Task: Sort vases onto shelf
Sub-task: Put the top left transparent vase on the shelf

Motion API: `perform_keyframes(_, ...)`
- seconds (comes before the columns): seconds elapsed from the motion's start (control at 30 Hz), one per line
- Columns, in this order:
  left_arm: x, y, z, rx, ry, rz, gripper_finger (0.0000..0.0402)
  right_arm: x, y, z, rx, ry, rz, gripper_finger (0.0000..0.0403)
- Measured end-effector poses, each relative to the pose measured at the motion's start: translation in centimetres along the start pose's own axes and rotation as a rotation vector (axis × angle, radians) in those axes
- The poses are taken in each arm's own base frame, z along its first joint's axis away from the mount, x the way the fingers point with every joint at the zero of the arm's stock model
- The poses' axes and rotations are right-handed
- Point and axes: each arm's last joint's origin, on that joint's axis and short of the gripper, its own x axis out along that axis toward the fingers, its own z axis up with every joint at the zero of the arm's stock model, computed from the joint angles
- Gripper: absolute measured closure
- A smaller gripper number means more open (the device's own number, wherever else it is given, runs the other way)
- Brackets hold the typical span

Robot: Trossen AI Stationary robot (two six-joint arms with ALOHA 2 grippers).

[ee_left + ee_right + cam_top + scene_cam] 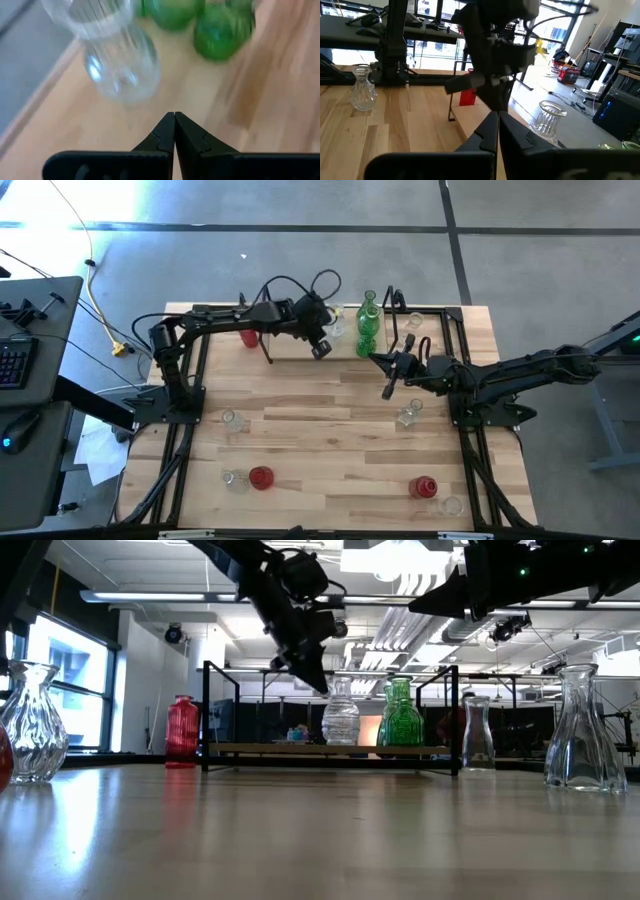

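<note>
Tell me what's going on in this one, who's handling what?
Nothing is held right now. Both end effectors are shut and empty. The left end effector hangs over the shelf near a clear vase and two green vases standing there. The right end effector hovers above the tabletop just in front of the shelf. Several clear vases and three red vases still sit loose on the table, unsorted.

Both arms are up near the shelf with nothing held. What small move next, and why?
Probably open the right gripper and lower it toward the clear vase just beside it. Both grippers are shut and empty, the left gripper hangs over the shelf, and several vases stand loose on the table.
</note>
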Motion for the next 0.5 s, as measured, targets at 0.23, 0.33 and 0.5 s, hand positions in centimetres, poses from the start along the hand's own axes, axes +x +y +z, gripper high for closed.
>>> perform_keyframes(0.23,1.9,1.2,0.0,-0.026,-0.006,0.062,0.0401,0.0,0.0,0.0,0.001,-0.002,0.000,0.0402)
perform_keyframes(0.33,3.1,1.7,0.1,-0.032,0.001,0.057,0.0401,0.0,0.0,0.0,0.001,-0.003,0.000,0.0402)
perform_keyframes(0.5,4.0,2.0,0.3,-0.038,0.004,0.055,0.0401,0.0,0.0,0.1,0.003,-0.007,-0.001,0.0402)
